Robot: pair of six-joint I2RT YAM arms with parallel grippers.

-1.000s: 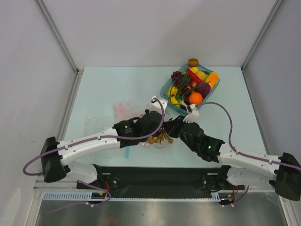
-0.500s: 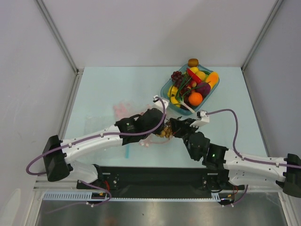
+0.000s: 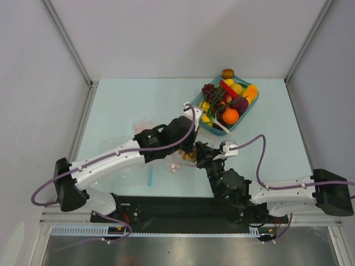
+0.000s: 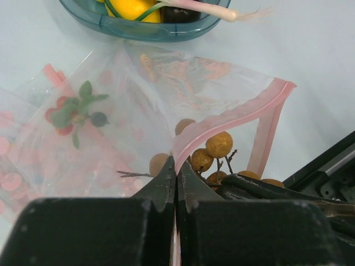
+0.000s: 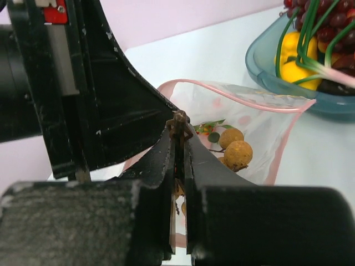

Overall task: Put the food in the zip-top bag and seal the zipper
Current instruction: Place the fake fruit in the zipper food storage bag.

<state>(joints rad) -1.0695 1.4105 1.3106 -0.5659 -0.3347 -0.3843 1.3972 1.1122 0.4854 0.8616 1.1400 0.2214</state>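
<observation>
Step in hand: loading of one item, the tan toy grape bunch (image 4: 219, 145), at the mouth of the clear crinkly plastic zip-top bag (image 4: 127, 105).
Left gripper (image 4: 176, 169): jaws closed on the pale-pink zipper strip (image 4: 233, 117), pinching the upper lip and holding it raised so the mouth gapes.
Right gripper (image 5: 179, 132): jaws closed on the brown stem of the grape bunch, with the grapes hanging just beyond the fingertips.
Grape bunch position: under the raised pink lip, with several grapes inside the mouth. Whether the whole bunch has passed the rim cannot be told.
Bag position: lying on the pale table top (image 3: 138, 105), just beside the translucent teal-blue tray (image 4: 166, 32), mouth turned toward the right arm.
Other food: a heap of glossy toy fruits and vegetables (image 3: 227, 102), including a round orange fruit (image 3: 230, 115), sits in the tray, not yet loaded.
Zipper state: open, sealing not begun.
Progress: judged late.
Next move: the bunch likely needs carrying deeper before the right jaws part and draw back clear of the lip, while the left pinch holds the mouth up.
Hazard: the twiggy stem may snag the film, and the two grippers stand very close together.
</observation>
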